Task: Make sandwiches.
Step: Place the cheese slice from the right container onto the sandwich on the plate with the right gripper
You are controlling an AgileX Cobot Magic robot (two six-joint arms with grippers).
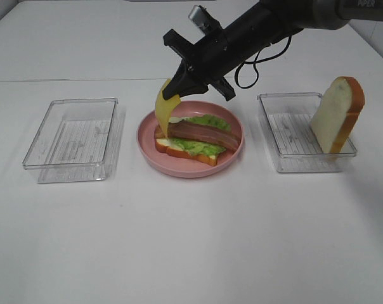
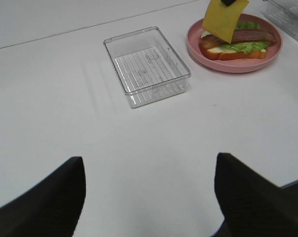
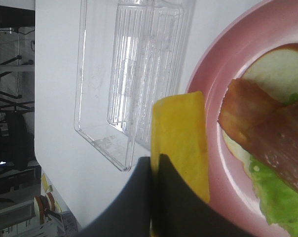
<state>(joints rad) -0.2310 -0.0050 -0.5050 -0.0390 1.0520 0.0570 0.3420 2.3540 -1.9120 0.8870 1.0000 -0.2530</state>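
Observation:
On the round pink plate (image 1: pixel 148 142) lies a bread slice (image 1: pixel 185 152) with green lettuce (image 1: pixel 201 147) and reddish-brown bacon strips (image 1: pixel 201 132) on top. My right gripper (image 1: pixel 174 90) is shut on a thin yellow cheese slice (image 1: pixel 162 109) and holds it hanging above the plate's left side. In the right wrist view the cheese (image 3: pixel 183 138) hangs from the right gripper (image 3: pixel 156 168) beside the bacon (image 3: pixel 267 133). A second bread slice (image 1: pixel 337 114) leans upright in the right clear tray (image 1: pixel 299 158). My left gripper (image 2: pixel 149 192) is open and empty, high over bare table, far from the plate (image 2: pixel 208 61).
An empty clear plastic tray (image 1: pixel 74 139) stands left of the plate; it also shows in the left wrist view (image 2: pixel 146 64) and the right wrist view (image 3: pixel 129 74). The right arm (image 1: pixel 274 22) reaches in from the upper right.

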